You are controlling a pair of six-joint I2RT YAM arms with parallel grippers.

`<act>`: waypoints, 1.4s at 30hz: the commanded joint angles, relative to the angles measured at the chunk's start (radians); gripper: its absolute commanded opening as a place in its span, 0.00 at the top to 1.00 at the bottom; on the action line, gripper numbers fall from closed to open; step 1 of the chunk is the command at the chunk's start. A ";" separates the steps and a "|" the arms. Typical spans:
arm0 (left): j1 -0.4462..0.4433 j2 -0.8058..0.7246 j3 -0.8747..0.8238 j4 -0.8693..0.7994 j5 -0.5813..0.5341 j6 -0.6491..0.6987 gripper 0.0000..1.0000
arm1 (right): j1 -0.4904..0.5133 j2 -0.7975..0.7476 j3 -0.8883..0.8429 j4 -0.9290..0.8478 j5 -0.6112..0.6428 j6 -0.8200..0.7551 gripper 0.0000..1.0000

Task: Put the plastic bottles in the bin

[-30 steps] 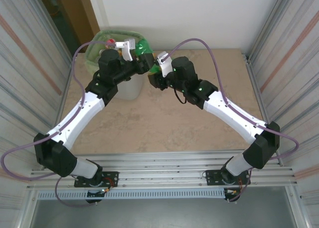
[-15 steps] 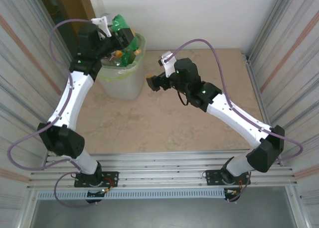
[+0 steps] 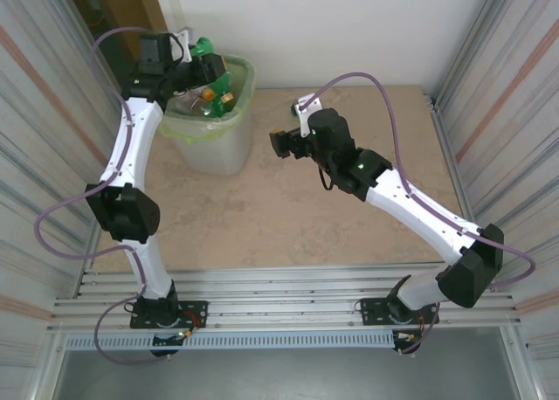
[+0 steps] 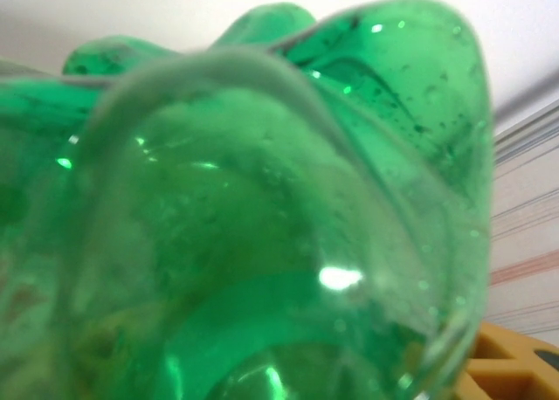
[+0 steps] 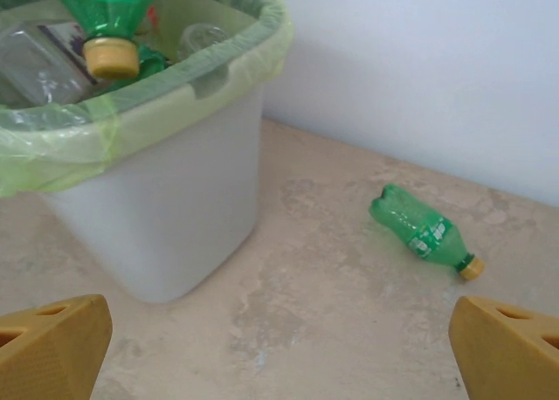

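Above the bin [image 3: 243, 79], the left tool [image 3: 196, 59] pinches a green bottle [image 5: 103, 5] cap-down, presumably for release, while the right tool [image 5: 279, 343], spread, faces a loose bottle [image 5: 425, 233] on the desk [image 5: 349, 321].

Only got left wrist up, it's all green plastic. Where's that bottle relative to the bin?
Observer: The left gripper has the held bottle neck down over the bin, with its yellow cap above the opening.
Operator: Any bottles left on the table?
Observer: One. A green loose bottle lies on its side on the table near the wall, to the right of the bin in the right wrist view.
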 commanded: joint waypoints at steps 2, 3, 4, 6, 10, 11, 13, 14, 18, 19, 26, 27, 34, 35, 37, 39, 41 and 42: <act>0.006 0.009 0.045 -0.066 -0.011 0.051 0.46 | 0.004 -0.018 -0.010 -0.025 0.065 0.039 0.02; 0.006 0.010 0.044 -0.071 -0.020 0.052 0.44 | 0.004 -0.016 -0.010 -0.027 0.067 0.039 0.03; 0.005 0.009 0.044 -0.075 -0.031 0.056 0.40 | 0.004 -0.016 -0.010 -0.028 0.067 0.043 0.02; 0.004 -0.001 0.033 -0.078 -0.055 0.062 0.33 | 0.002 -0.014 -0.011 -0.031 0.065 0.045 0.03; -0.005 -0.025 0.012 -0.075 -0.104 0.073 0.21 | 0.001 -0.012 -0.010 -0.028 0.056 0.047 0.03; -0.007 -0.033 0.008 -0.074 -0.113 0.079 0.20 | 0.000 -0.010 -0.009 -0.026 0.055 0.048 0.02; -0.014 -0.046 0.000 -0.074 -0.137 0.086 0.20 | 0.000 -0.008 -0.007 -0.025 0.051 0.049 0.03; -0.017 -0.053 -0.005 -0.074 -0.152 0.093 0.21 | 0.000 -0.007 -0.007 -0.023 0.050 0.048 0.02; -0.035 -0.074 -0.017 -0.072 -0.208 0.120 0.29 | -0.001 -0.006 -0.005 -0.024 0.049 0.051 0.03; -0.039 -0.075 -0.019 -0.072 -0.218 0.127 0.32 | -0.002 -0.006 -0.006 -0.023 0.048 0.053 0.03; -0.075 -0.066 -0.021 -0.052 -0.218 0.153 0.44 | -0.006 -0.008 -0.005 -0.025 0.052 0.060 0.03; -0.084 -0.064 -0.020 -0.051 -0.223 0.163 0.44 | -0.010 -0.007 -0.007 -0.027 0.052 0.064 0.03; -0.112 -0.056 -0.022 -0.057 -0.247 0.187 0.44 | -0.070 0.015 0.024 -0.078 0.019 0.127 0.03; -0.116 -0.056 -0.023 -0.057 -0.246 0.190 0.44 | -0.087 0.023 0.033 -0.087 0.004 0.139 0.02; -0.121 -0.056 -0.025 -0.060 -0.244 0.193 0.44 | -0.125 0.044 0.053 -0.107 -0.024 0.156 0.03; -0.127 -0.061 -0.033 -0.061 -0.236 0.195 0.43 | -0.169 0.070 0.075 -0.122 -0.069 0.168 0.02; -0.136 -0.074 -0.047 -0.059 -0.239 0.201 0.42 | -0.221 0.107 0.106 -0.138 -0.116 0.177 0.02; -0.140 -0.082 -0.055 -0.059 -0.244 0.203 0.42 | -0.243 0.126 0.121 -0.146 -0.136 0.180 0.03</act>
